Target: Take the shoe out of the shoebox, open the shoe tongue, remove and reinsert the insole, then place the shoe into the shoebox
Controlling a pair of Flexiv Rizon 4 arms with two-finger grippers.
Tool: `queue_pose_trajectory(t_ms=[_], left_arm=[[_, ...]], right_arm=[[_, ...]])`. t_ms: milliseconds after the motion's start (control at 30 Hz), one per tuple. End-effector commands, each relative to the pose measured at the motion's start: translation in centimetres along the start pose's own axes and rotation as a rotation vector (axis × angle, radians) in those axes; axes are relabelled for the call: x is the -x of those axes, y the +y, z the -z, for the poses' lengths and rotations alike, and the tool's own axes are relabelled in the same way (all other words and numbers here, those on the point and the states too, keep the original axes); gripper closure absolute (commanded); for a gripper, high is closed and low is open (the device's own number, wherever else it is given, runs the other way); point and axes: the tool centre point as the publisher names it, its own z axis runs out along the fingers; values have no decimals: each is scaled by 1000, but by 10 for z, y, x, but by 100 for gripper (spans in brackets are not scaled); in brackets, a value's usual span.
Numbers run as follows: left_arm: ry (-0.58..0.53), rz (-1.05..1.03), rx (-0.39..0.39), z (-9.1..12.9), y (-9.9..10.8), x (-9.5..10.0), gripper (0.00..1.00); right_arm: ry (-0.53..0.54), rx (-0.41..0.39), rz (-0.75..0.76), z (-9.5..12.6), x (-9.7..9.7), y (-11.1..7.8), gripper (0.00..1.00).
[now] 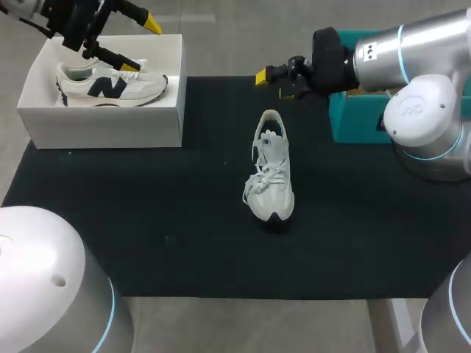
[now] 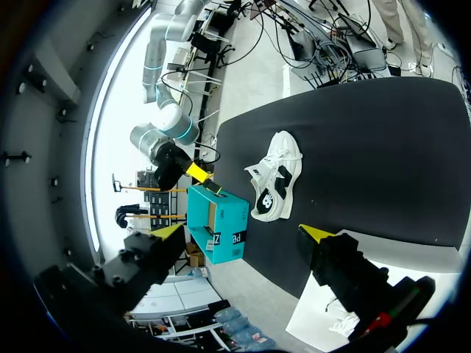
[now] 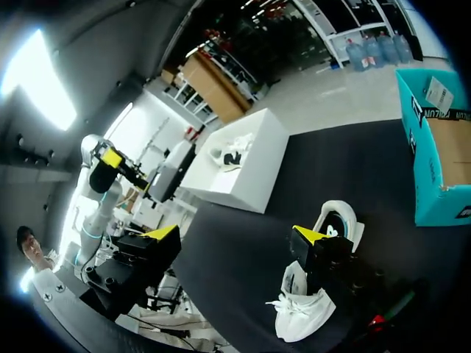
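A white shoebox (image 1: 103, 121) stands at the far left of the black mat, and a white shoe with a dark logo (image 1: 110, 86) lies on its side inside it. A second white shoe (image 1: 271, 176) stands upright mid-mat, toe toward the front edge. My left gripper (image 1: 142, 45) hangs open above the box and the shoe in it. My right gripper (image 1: 274, 84) is open just behind the mid-mat shoe's heel. In the left wrist view, that shoe (image 2: 276, 180) lies far ahead of the open gripper (image 2: 243, 235). The right wrist view has the same shoe (image 3: 298, 312) under its open gripper (image 3: 235, 235), with the shoebox (image 3: 239, 173) beyond.
An open teal cardboard box (image 1: 353, 114) sits at the right edge of the mat, beside my right arm; it also shows as the teal box (image 2: 217, 224) and the teal box (image 3: 438, 154). The black mat (image 1: 147, 220) is bare in front and on the left.
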Motion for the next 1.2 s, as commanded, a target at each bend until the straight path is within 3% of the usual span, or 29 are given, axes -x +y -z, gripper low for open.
queue_pose_trajectory(t_ms=[33,233,367,600,1000,1200], left_arm=[[4,0,-1,0,1,0,0],[4,0,-1,0,1,0,0],[4,0,-1,0,1,0,0],[4,0,-1,0,1,0,0],[4,0,-1,0,1,0,0],[4,0,-1,0,1,0,0]], right_arm=[[-213,-66,-25,3,-13,7,0],[-368,-176,-77,-1,-13,7,0],[-430,-195,-82,-1,-11,6,0],[-499,-225,-41,0,-10,0,0],[-623,-372,-19,-7,-5,-15,0],[-623,-372,-19,-7,-5,-15,0]])
